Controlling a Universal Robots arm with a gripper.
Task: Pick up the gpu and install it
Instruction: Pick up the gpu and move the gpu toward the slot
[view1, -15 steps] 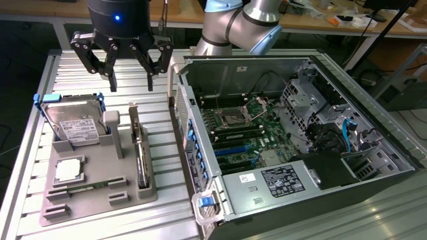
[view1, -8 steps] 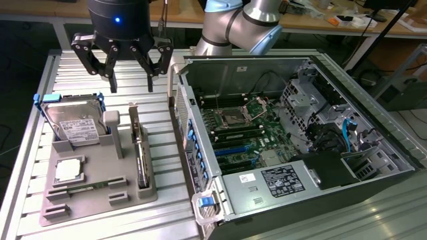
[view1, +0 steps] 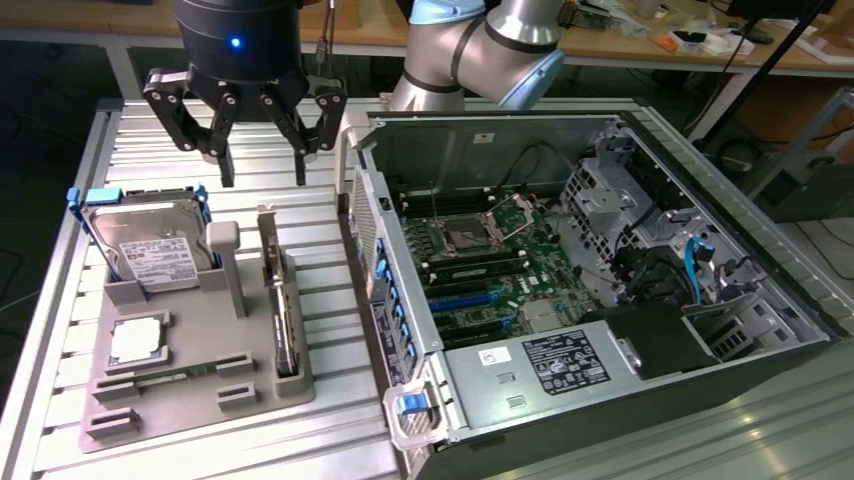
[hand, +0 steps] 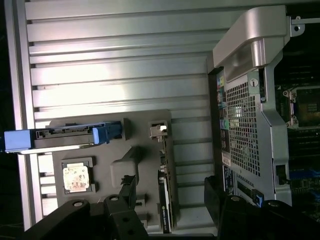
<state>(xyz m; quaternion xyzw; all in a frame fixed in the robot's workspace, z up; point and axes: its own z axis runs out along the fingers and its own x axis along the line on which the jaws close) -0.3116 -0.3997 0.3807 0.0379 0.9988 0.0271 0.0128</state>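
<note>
Gripper (view1: 263, 172): one, jaws spread wide and empty, hovering above the table, apart from the gpu.
Gpu (view1: 282, 315): one, standing on edge in the grey holder (view1: 187, 385), beside the open computer case (view1: 481, 140).
Hard drive (view1: 144, 245): one, upright in the same holder.

Your worktop (view1: 334, 400) shows ribbed bare metal with a dull sheen. The tray (view1: 200, 330) is matt grey plastic, the gpu (view1: 283, 320) has a silvery metal end, and the pincer (view1: 263, 180) looks matt black.
</note>
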